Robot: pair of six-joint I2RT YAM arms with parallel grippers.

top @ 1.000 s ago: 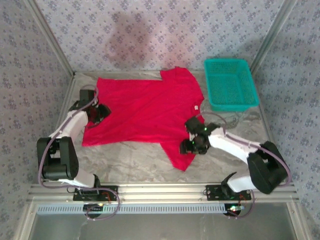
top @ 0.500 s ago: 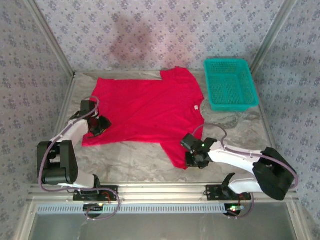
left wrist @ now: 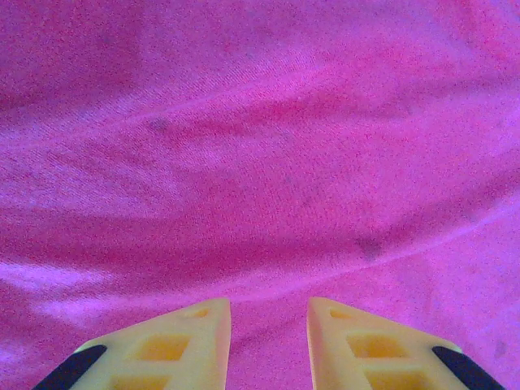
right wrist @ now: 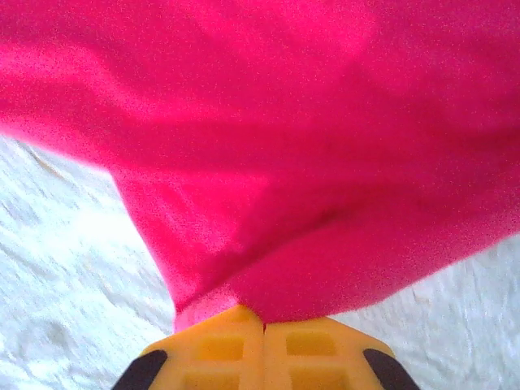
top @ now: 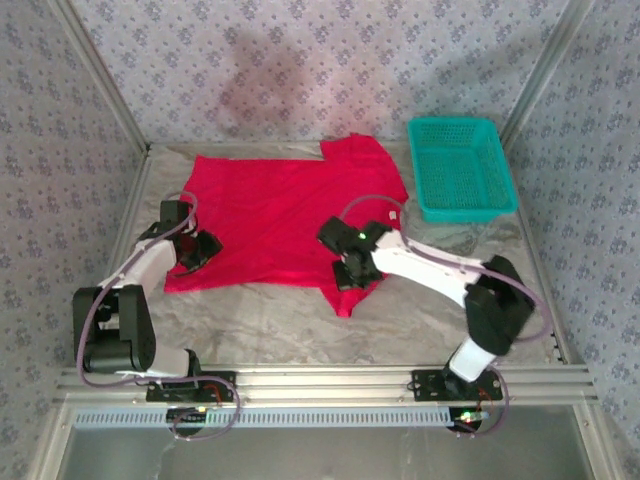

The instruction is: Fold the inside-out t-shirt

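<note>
The inside-out t-shirt [top: 280, 215] lies spread flat and bright red across the table, a small white tag [top: 393, 213] near its right edge. My left gripper [top: 200, 250] rests on the shirt's left edge. In the left wrist view its fingers [left wrist: 266, 305] stand apart over red cloth [left wrist: 260, 162], holding nothing. My right gripper [top: 350, 272] is at the shirt's near sleeve. In the right wrist view it [right wrist: 262, 313] is shut on a pinched fold of the cloth [right wrist: 325, 146], lifted off the pale table.
A teal mesh basket [top: 452, 123] stands at the back right, just beyond the shirt's far sleeve. Patterned walls and metal frame rails close in the table [top: 260, 320] on three sides. Bare grey surface runs along the near edge.
My right gripper has shut on the near sleeve and swung left and back, drawing the sleeve in toward the shirt's body. The left gripper has moved a little down and toward the near edge.
</note>
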